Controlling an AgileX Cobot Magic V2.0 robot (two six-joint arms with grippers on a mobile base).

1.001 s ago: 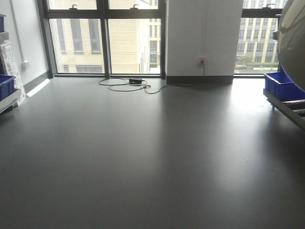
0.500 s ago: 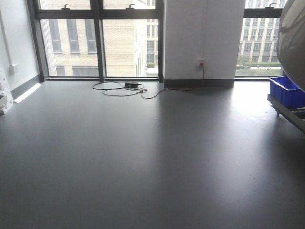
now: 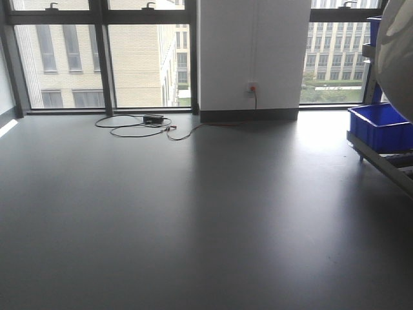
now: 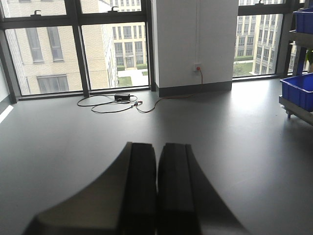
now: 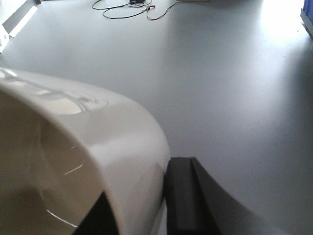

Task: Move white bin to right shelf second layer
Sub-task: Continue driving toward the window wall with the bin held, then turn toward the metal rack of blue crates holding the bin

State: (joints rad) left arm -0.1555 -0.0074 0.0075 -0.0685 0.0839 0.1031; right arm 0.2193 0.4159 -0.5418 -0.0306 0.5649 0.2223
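The right tool (image 5: 139, 200) pinches the wall of the bin (image 5: 83, 142), holding it above the floor (image 5: 220, 83). The left tool (image 4: 156, 181) is closed on nothing. Farther off, a blue crate (image 3: 381, 126) stands at right, and a cable (image 3: 139, 126) lies by the windows.

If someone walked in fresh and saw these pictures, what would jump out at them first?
The white bin fills the near left of the right wrist view, its rim between the jaws of the right gripper. Beyond it spreads a wide grey floor, with a blue crate at the right edge and a loose cable coiled by the windows.
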